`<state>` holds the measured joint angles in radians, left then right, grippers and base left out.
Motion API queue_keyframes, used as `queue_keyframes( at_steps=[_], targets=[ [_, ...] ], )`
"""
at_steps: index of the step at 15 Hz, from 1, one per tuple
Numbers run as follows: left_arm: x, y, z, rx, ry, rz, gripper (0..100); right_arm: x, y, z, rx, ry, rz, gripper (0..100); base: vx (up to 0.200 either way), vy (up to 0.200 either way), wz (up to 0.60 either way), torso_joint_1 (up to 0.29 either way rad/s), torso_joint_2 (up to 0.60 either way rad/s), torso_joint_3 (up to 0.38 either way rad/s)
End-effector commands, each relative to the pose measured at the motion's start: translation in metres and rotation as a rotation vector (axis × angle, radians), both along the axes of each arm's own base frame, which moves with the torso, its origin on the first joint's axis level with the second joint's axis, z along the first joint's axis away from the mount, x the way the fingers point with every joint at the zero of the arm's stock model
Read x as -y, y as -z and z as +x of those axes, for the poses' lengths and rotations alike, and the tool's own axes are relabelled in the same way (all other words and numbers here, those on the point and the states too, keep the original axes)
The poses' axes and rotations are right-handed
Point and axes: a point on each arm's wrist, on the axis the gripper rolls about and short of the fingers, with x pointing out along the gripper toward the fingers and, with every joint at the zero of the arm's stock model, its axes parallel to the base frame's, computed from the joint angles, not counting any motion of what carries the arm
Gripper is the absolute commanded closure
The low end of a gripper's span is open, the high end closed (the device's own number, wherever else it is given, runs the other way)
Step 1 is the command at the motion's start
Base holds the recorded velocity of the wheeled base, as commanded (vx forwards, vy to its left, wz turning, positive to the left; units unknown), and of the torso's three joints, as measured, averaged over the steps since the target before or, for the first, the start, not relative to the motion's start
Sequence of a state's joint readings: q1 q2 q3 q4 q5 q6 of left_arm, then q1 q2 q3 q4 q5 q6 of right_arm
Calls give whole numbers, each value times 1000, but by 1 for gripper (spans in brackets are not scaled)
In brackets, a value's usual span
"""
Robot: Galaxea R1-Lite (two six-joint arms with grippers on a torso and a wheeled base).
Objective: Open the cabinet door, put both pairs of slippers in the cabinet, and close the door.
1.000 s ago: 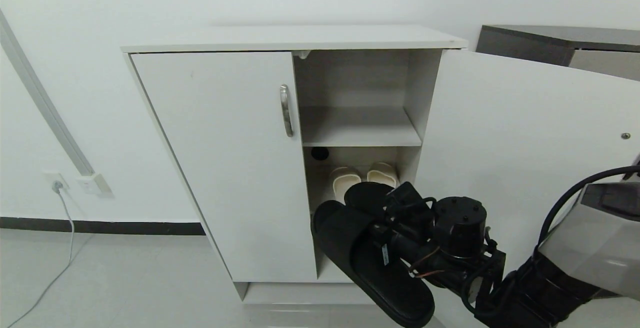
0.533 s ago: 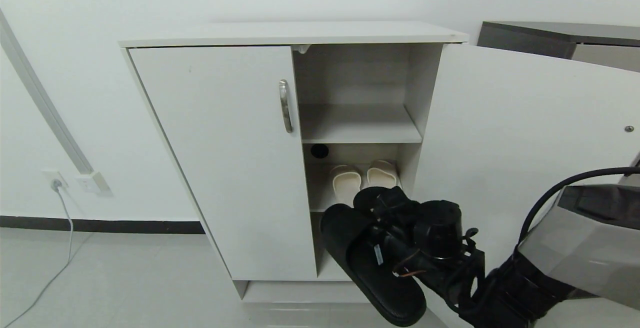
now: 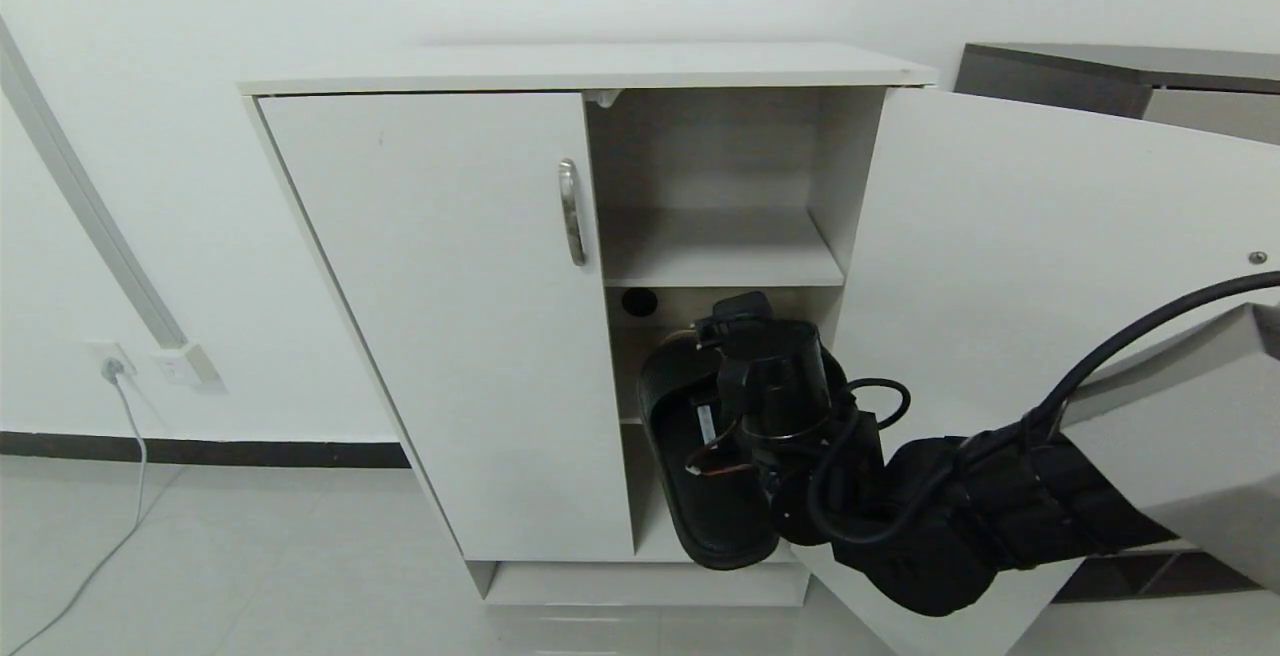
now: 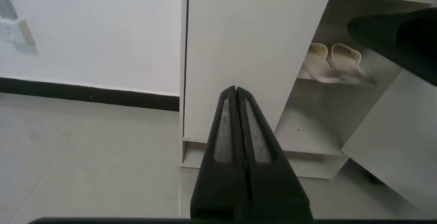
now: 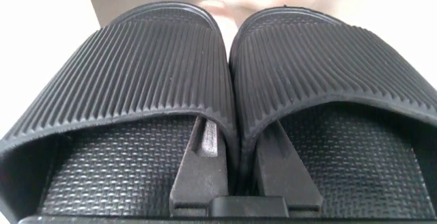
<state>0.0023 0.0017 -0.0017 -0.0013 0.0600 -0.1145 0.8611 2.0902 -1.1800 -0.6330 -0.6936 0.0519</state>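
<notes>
Carefully: right hand (image 5: 239, 162) clamped on tilted black slippers (image 3: 720, 526); driven in askew, could clip closed door (image 3: 450, 336) or shove cream slippers (image 4: 334, 57).

I've got the black slippers (image 5: 150, 67), straps ribbed in fine lines just beyond the dark grey fingers (image 5: 202, 157) of the right gripper (image 5: 235, 142), footbeds pebbled on either side of them. Farther past the fingers: cream slippers (image 4: 331, 59), white cabinet (image 3: 450, 336).
</notes>
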Motion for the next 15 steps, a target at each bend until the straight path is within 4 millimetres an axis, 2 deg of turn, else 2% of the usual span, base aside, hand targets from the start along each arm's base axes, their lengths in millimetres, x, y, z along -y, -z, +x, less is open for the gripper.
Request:
queue_keyframes(
  at_steps=[1,4,7,15],
  targets=[
    [0,0,0,0,-1,-1,100,-9,-30,-1,37,-3,52,100,0,0,0,0,0,0],
    [0,0,0,2,1,1,100,-18,-57,4,4,12,110,100,0,0,0,0,0,0],
    [0,0,0,0,3,1,100,-13,-78,10,-9,39,144,100,0,0,0,0,0,0],
    [0,0,0,0,1,1,100,-13,-80,9,-17,83,128,100,0,0,0,0,0,0]
  ],
)
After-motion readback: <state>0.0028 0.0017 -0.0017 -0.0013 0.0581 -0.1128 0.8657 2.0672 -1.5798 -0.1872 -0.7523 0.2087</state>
